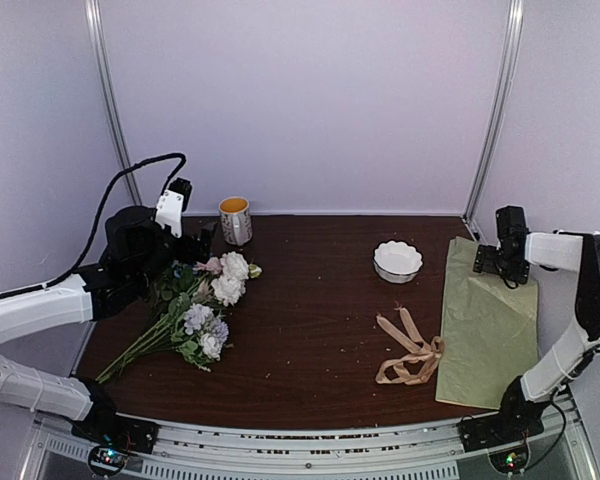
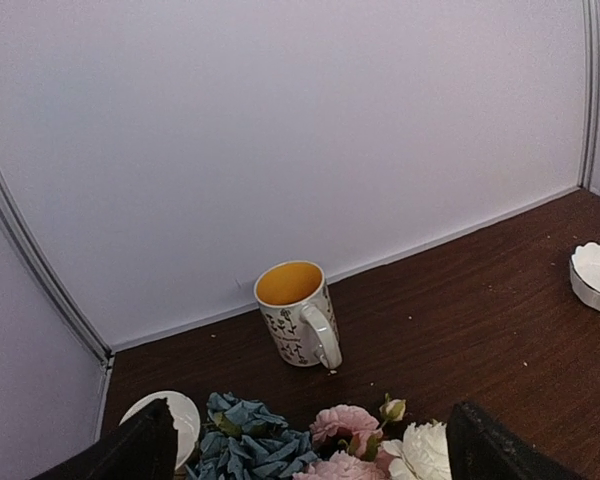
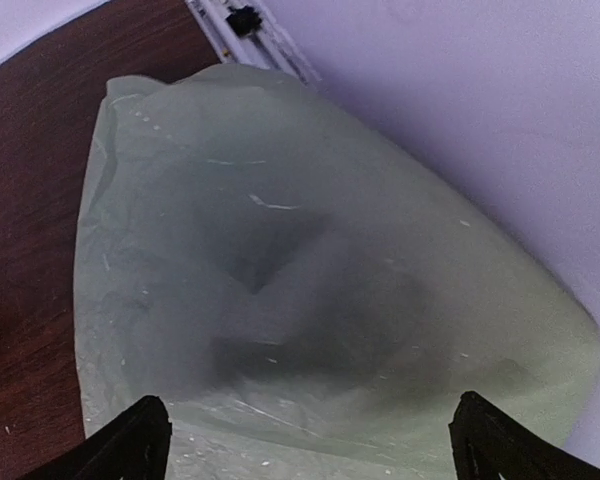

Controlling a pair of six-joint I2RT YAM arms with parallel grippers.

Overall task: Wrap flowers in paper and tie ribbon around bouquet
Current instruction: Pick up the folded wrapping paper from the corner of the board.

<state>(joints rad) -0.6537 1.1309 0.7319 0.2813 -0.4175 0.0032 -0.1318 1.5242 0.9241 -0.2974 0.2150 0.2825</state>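
Note:
The flowers (image 1: pixel 202 305) lie on the left of the table, blooms toward the back, thin green stems pointing to the near left. My left gripper (image 1: pixel 185 243) hovers open well above the bloom end; in its wrist view, blue, pink and white blooms (image 2: pixel 325 445) show between its spread fingertips (image 2: pixel 140 450). The sage-green paper (image 1: pixel 488 325) lies at the table's right edge, its far side riding up the wall. My right gripper (image 1: pixel 502 262) is open over the paper's far end, and the paper (image 3: pixel 310 290) fills that wrist view. The beige ribbon (image 1: pixel 410 352) lies in loose loops left of the paper.
A floral mug (image 1: pixel 236 220) with a yellow inside stands at the back near the left gripper, also in the left wrist view (image 2: pixel 298 314). A white scalloped bowl (image 1: pixel 397 260) sits back right of centre. A white dish (image 2: pixel 175 420) shows beside the blue bloom.

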